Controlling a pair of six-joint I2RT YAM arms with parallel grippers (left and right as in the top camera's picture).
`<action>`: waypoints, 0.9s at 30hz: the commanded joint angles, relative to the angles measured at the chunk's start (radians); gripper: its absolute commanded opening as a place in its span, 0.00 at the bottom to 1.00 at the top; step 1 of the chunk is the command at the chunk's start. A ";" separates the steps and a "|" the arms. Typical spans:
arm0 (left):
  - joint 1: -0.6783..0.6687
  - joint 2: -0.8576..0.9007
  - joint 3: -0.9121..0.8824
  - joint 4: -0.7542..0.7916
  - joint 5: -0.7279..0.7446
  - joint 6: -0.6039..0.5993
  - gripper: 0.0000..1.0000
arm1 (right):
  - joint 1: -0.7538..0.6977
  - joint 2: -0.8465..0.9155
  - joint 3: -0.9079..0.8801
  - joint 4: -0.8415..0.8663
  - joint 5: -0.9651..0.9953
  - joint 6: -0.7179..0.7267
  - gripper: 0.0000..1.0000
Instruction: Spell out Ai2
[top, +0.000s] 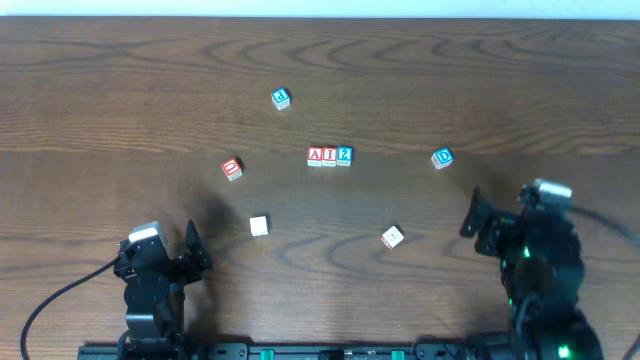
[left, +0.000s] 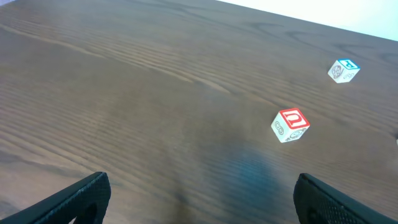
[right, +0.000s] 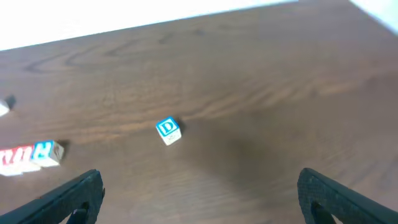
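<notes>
Three letter cubes stand touching in a row at mid-table: red "A" (top: 315, 155), red "I" (top: 329, 155), then blue "2" (top: 344, 155). The right wrist view catches that row at its left edge, with the blue "2" (right: 47, 151) at the row's right end and the red cubes partly cut off. My left gripper (top: 193, 250) (left: 202, 193) is open near the front left over bare wood. Front right, my right gripper (top: 470, 215) (right: 200, 186) is also open, holding nothing. Both are well short of the row.
A red cube with a rounded letter (top: 232, 168) (left: 290, 124) lies left of the row. A blue cube (top: 281, 98) (left: 343, 70) sits farther back. The blue "D" cube (top: 442, 158) (right: 168, 130) lies right of the row. Two white-topped cubes (top: 259, 226) (top: 392, 236) lie nearer the front.
</notes>
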 joint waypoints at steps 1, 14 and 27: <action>0.002 -0.007 -0.021 0.000 -0.023 0.017 0.96 | -0.040 -0.118 -0.075 0.013 -0.074 -0.180 0.99; 0.002 -0.007 -0.021 0.000 -0.023 0.017 0.95 | -0.079 -0.481 -0.305 -0.028 -0.075 -0.180 0.99; 0.002 -0.007 -0.021 0.000 -0.023 0.017 0.95 | -0.080 -0.480 -0.365 -0.118 -0.076 -0.179 0.99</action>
